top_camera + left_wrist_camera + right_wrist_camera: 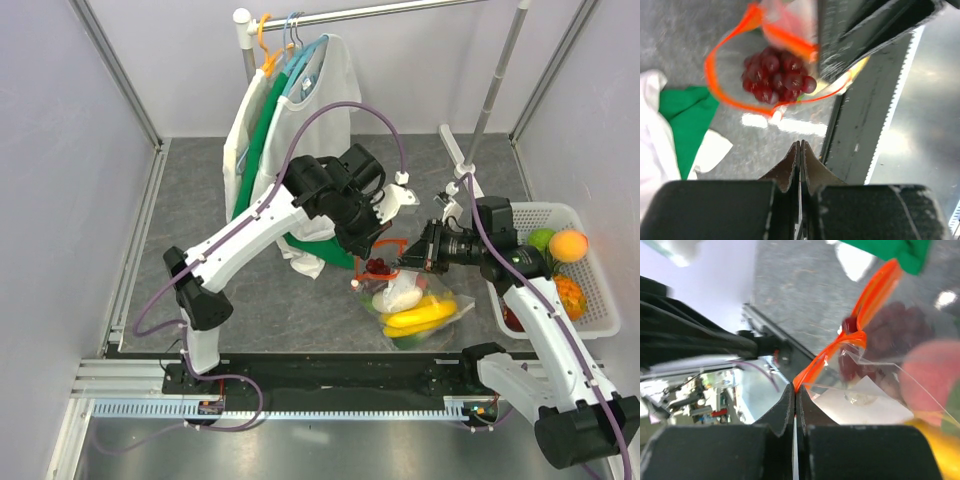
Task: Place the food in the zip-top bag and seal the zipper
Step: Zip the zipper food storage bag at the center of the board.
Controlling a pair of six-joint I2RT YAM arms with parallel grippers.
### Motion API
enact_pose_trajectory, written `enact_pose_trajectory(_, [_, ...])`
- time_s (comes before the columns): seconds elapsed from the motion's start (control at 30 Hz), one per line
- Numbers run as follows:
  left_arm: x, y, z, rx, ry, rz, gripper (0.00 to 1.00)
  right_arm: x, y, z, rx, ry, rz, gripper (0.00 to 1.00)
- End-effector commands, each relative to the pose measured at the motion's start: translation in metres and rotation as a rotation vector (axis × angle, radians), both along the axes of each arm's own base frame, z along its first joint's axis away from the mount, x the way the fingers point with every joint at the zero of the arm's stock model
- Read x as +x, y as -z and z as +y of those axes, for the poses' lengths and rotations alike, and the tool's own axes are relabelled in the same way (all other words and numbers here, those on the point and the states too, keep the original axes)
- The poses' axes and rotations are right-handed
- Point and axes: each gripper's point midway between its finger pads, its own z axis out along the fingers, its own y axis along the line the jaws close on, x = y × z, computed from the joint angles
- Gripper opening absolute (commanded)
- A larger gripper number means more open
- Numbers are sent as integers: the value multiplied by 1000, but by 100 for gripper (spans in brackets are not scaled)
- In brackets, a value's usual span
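The zip-top bag [415, 305] lies in front of the arms with yellow bananas [420, 315], a white piece [403, 293] and small red round pieces [378, 266] inside. In the left wrist view its zipper [715, 85] forms an open orange loop around the red pieces [775, 75]. My right gripper [795, 388] is shut on the zipper [860, 315] at the bag's mouth and lifts that edge; in the top view it [403, 258] comes in from the right. My left gripper [800, 145] is shut above the bag's mouth, with nothing visible between its fingers.
A white slatted basket [600, 290] at the right holds a green fruit [540, 240] and an orange one [568, 245]. Shirts on a clothes rack [290, 150] hang behind the left arm, and green cloth [685, 115] reaches near the bag. A black rail [300, 375] runs along the near edge.
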Motion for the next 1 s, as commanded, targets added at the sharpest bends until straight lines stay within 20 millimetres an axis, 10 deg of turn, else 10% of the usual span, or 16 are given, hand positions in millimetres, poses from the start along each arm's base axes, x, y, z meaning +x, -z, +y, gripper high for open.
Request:
enact_pose_trajectory(0.0, [15,-2,9,-18,-31,1,2,4,14,-9,-82,10,-65,0])
enact_pose_trajectory(0.1, [25,-14,10,-124,-89,24,3,0,1,-12,-92,0,-137,0])
enact_pose_trajectory(0.23, [17,-32,35,-346,-113,87,44,-11,-25,-15,-87,-13,-264,0])
enact_pose_trajectory(0.27, [8,2,44,-299,-105,111,51,-14,-24,-17,-96,-15,-262,0])
enact_pose_trajectory(0.47, [5,37,66,-459,-116,-174,92,-28,-30,-19,-110,-52,-339,0])
enact_pose_trajectory(0.8, [10,95,34,-469,-258,-222,83,-35,-38,-20,-102,-60,-389,0])
enact_pose_trajectory(0.97, [15,92,13,-569,-278,-196,80,-38,-42,-19,-94,-70,-404,0])
